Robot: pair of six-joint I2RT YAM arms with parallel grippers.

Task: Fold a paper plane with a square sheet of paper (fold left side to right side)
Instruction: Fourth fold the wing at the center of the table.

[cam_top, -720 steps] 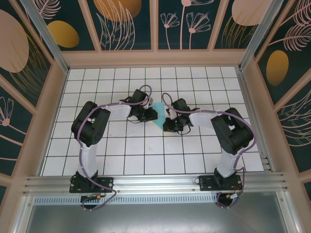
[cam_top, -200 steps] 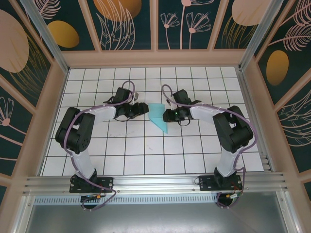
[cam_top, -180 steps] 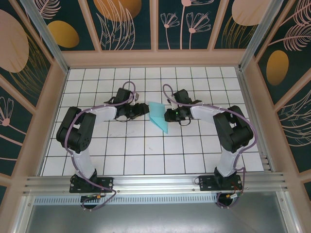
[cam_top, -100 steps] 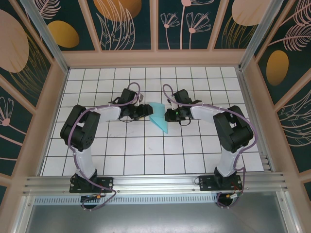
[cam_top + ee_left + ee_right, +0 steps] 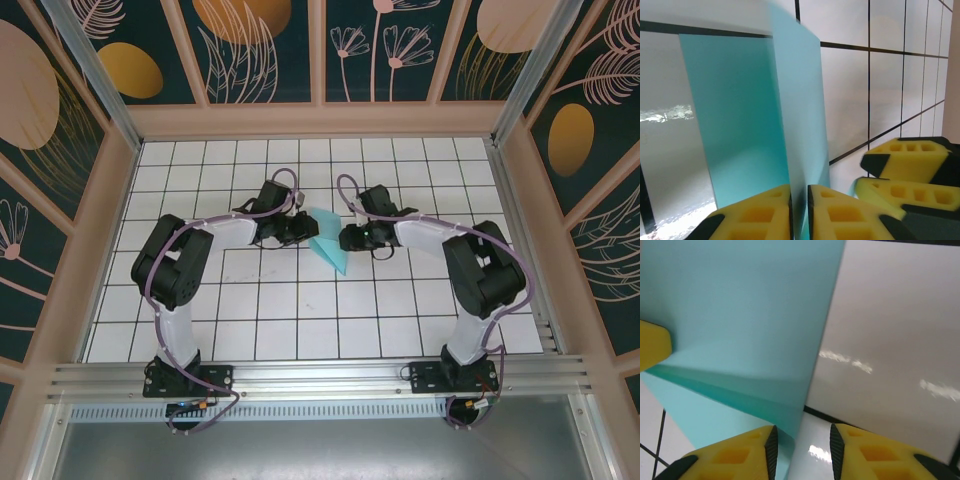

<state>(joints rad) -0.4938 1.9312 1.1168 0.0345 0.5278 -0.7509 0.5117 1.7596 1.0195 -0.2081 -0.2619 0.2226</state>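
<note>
Light-turquoise paper (image 5: 330,250), thin and folded to a pointed shape, lies on the white counter (image 5: 300,310) with black grid lines. It is a bit above the middle of the top view, and its point aims at the lower right. The left tool (image 5: 303,228) is at the paper's left side and the right tool (image 5: 344,239) is at its right side. In the left wrist view, one flap of the paper (image 5: 800,100) stands up. The left tool (image 5: 799,202) pinches this flap between its two yellow pads (image 5: 755,212). In the right wrist view, the right tool (image 5: 801,450) has its yellow pads spread a little. The paper (image 5: 740,315) has its edge lying in that gap, with shiny counter beside it.
</note>
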